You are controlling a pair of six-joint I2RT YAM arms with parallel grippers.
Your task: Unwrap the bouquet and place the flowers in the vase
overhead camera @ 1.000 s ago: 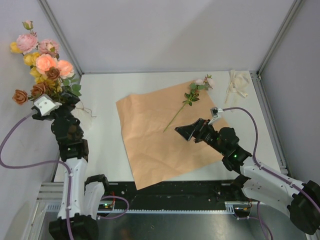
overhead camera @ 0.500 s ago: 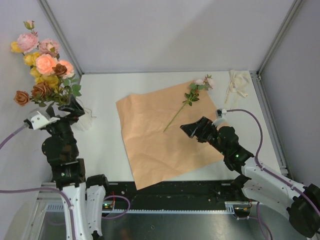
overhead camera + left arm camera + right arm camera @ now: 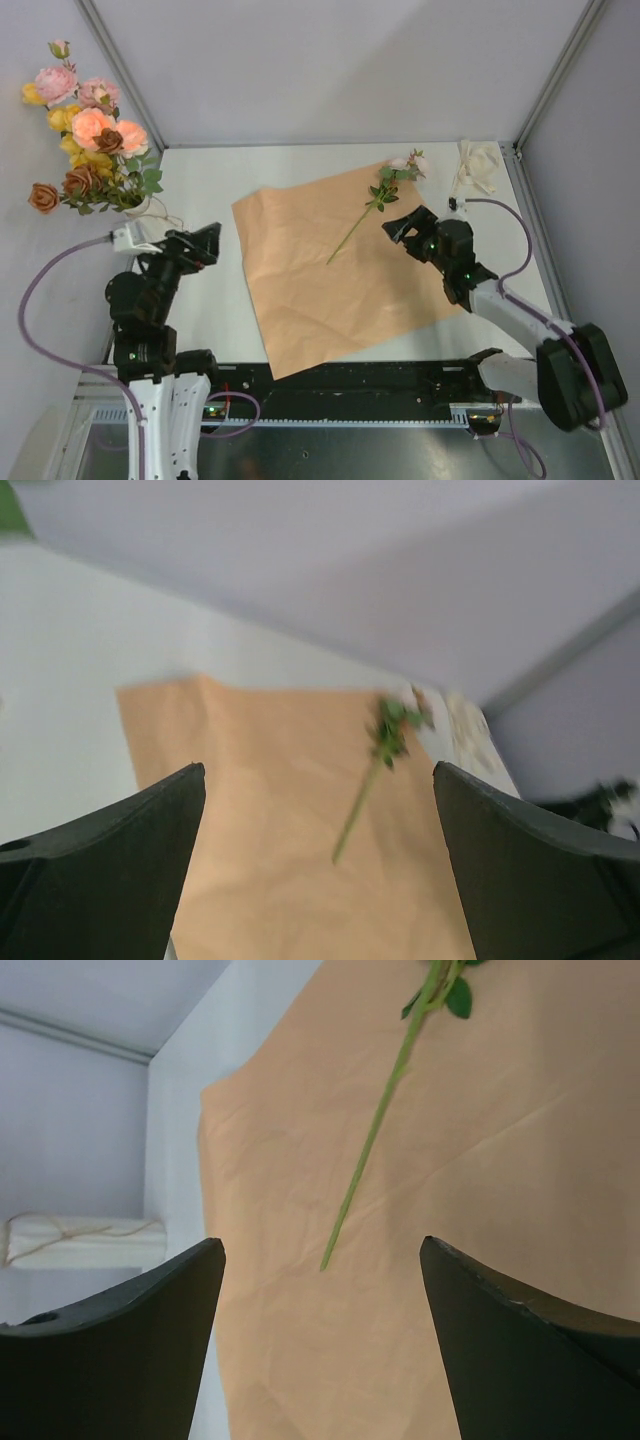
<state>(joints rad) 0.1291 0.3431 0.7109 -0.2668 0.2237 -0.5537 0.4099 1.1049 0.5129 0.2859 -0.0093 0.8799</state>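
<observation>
The fingers of the right gripper (image 3: 398, 222) are being held apart with nothing between them, over the peach-orange paper (image 3: 320, 290) and just beside the single flower (image 3: 362, 217) lying across that sheet. The left gripper (image 3: 213, 243) is likewise being held wide and empty, over the table (image 3: 215, 175) left of the paper. The other flowers (image 3: 90, 125) are being carried in the vase (image 3: 140, 207) at the far left, and a cream ribbon (image 3: 478, 165) is lying in the far right corner.

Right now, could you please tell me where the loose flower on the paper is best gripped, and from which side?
Take the bare lower stem, below the leaves, coming down from above with the right gripper set across it. The flower lies flat and diagonal on the paper, bloom far-right.
</observation>
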